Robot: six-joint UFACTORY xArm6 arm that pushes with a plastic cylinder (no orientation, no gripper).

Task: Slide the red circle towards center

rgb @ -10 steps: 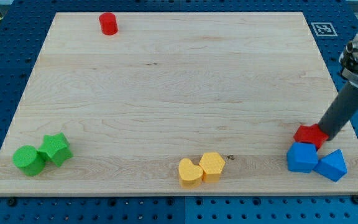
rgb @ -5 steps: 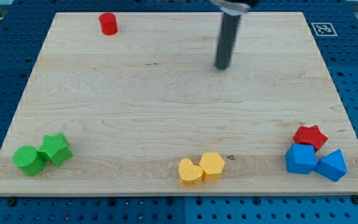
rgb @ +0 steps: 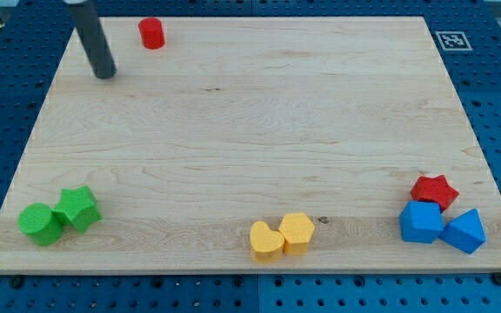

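My tip (rgb: 105,75) rests near the wooden board's (rgb: 233,130) top-left corner — left of and slightly below the red circle (rgb: 151,33), not touching it; green circle (rgb: 39,223) and green star (rgb: 78,208) touch at bottom left; yellow heart (rgb: 265,241) and yellow hexagon (rgb: 297,232) touch at bottom centre; the red star (rgb: 433,189) sits against two blue blocks (rgb: 423,222) — bottom right.

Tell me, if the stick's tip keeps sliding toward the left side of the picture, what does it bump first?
Nothing, it seems. My tip is left of the red circle and slightly below it, so going left meets only bare board up to the edge.
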